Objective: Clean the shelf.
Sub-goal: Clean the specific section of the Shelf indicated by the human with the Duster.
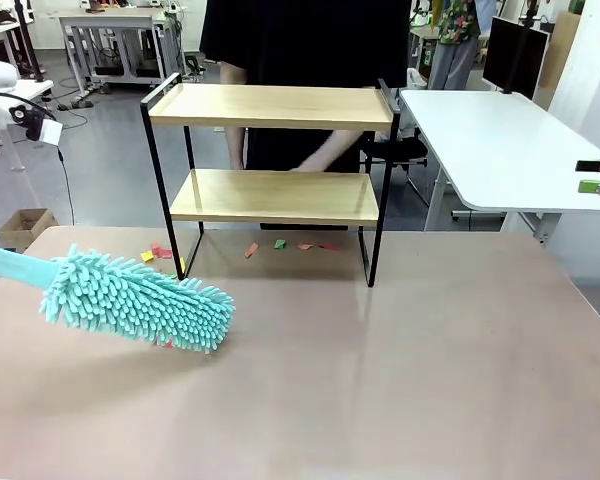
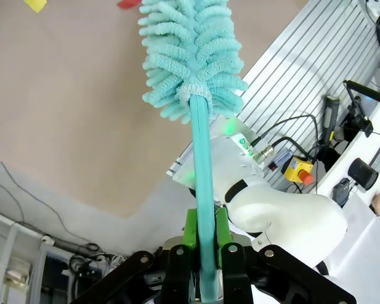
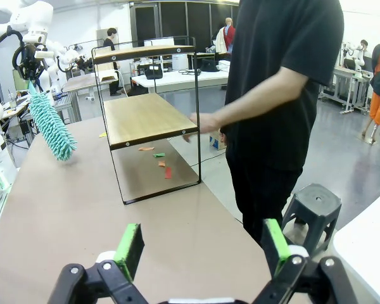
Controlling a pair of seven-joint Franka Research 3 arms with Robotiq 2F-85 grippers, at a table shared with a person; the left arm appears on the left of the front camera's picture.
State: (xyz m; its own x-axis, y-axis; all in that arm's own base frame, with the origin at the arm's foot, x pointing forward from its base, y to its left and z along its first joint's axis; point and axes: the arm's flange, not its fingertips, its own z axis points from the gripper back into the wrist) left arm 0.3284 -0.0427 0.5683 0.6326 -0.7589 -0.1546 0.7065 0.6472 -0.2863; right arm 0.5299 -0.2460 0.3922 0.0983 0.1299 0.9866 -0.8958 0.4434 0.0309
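Observation:
The shelf [image 1: 270,195] stands at the table's far side, two light wooden boards in a thin black frame; it also shows as the shelf [image 3: 142,117]. A teal fluffy duster [image 1: 135,300] lies low over the table at the left, its head tilted down to the right. My left gripper [image 2: 203,228] is shut on the duster's handle [image 2: 201,164], with the duster head [image 2: 190,57] beyond it. My right gripper [image 3: 202,248] stands open and holds nothing, off the table's right side. Small coloured paper scraps [image 1: 280,244] lie on the table under the shelf.
A person in black stands behind the shelf, one hand [image 1: 315,157] at the lower board's back edge. A white table [image 1: 490,140] stands at the right and a black stool [image 3: 313,202] sits on the floor. The brown table [image 1: 400,380] has free room in front.

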